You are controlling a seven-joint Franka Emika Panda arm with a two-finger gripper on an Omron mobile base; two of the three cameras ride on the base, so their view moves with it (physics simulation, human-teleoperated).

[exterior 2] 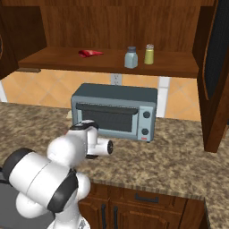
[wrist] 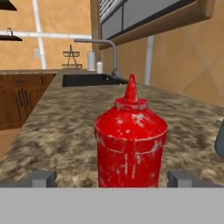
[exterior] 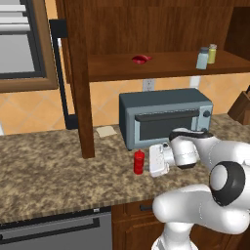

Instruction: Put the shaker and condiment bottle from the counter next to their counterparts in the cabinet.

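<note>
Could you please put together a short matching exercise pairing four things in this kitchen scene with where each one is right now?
Things:
1. condiment bottle
2. shaker
3. toaster oven
4. flattish red item

Places:
A. cabinet shelf, beside the yellow-green shaker
B. counter, right in front of the gripper
C. cabinet shelf, far from the shakers
D. counter, under the cabinet shelf

Pairs: 1-B, 2-A, 3-D, 4-C

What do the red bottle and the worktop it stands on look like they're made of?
The condiment bottle looks like glossy red plastic, judging by its pale scuffs and soft sheen. The counter looks like polished granite: speckled brown and beige. Being rendered, neither is certain.
</note>
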